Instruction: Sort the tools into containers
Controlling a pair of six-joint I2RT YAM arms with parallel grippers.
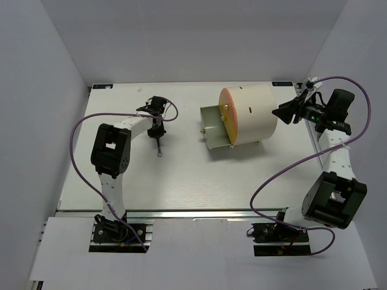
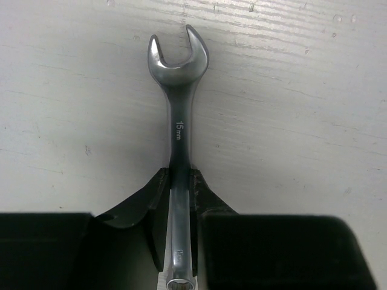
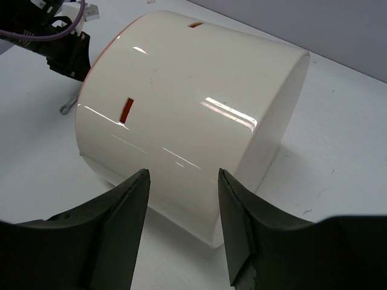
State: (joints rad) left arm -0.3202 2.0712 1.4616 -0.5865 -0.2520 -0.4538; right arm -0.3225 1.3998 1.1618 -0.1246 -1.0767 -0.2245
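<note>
The silver wrench [image 2: 179,121], stamped "15 mm" on its shaft, is over the white table [image 2: 290,121], well left of the white drum [image 1: 251,112]. The left gripper [image 2: 179,176] pinches its shaft between both jaws. The right gripper [image 3: 181,181] faces the drum, jaws apart and empty.

Silver wrench [image 2: 179,121], stamped 15 mm, is clamped by its shank between the fingers of the left gripper [image 2: 179,181], with the open end pointed straight out ahead of it. The big white drum [image 3: 193,103] is laid on its side just beyond the spread right gripper [image 3: 181,175]. A pale grey-green drawer [image 1: 213,128] is pulled out of the drum's orange face [image 1: 228,118], on the side turned toward the left gripper.
</note>
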